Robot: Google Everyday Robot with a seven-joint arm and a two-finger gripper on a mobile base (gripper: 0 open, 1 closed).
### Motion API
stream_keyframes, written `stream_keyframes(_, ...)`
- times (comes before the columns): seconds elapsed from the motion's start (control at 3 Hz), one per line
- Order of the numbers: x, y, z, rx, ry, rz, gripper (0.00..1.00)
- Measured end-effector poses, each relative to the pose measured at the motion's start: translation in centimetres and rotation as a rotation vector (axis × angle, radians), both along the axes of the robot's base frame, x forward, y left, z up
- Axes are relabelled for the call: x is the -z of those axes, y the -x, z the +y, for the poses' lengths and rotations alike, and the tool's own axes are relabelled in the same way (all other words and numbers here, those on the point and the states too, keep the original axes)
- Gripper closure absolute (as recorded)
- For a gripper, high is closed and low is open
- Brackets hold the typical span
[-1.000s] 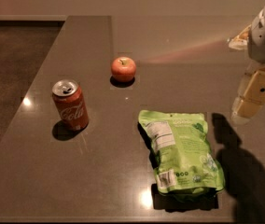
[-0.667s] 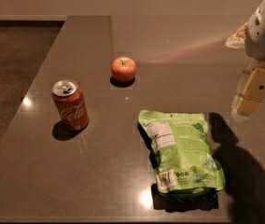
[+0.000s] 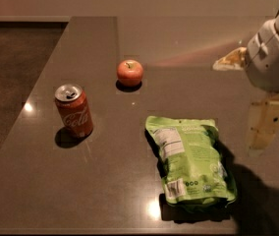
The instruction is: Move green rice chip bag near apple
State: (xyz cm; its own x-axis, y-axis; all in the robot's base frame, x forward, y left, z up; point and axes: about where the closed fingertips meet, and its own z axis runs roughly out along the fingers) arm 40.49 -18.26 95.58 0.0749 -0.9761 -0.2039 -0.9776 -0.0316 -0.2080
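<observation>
The green rice chip bag (image 3: 191, 163) lies flat on the dark, glossy tabletop (image 3: 105, 181), close to its near edge. Its back panel faces up, with a white nutrition label (image 3: 168, 142) toward the far end and a barcode (image 3: 176, 188) toward the near end. Nothing touches the bag or rests on it.

The apple (image 3: 130, 72) sits beyond the bag and to its left, well apart from it, stem up, with bare tabletop between the two. A red Coca-Cola can (image 3: 74, 110) stands upright farther left of the bag, nearer than the apple, its opened top showing. It is well apart from the bag too.

The tool (image 3: 237, 106) hangs to the right of the bag and a little beyond its far end, clear of the bag. It stands released: its two tan fingers (image 3: 267, 124) are spread wide with nothing between them, one reaching toward the bag's side of the scene and the other pointing down. Behind them sits a rounded white wrist housing (image 3: 272, 58). A dark shadow (image 3: 262, 200) spreads over the tabletop right of the bag's near end.
</observation>
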Motion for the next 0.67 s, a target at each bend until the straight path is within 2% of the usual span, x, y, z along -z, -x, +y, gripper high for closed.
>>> stream_keyframes(0.33, 1.6, 2.8, 2.4, -0.208, -0.005, 0.037, 0.0)
stream_keyframes(0.67, 3.4, 5.0, 4.6, -0.452, -0.004, 0.083, 0.0)
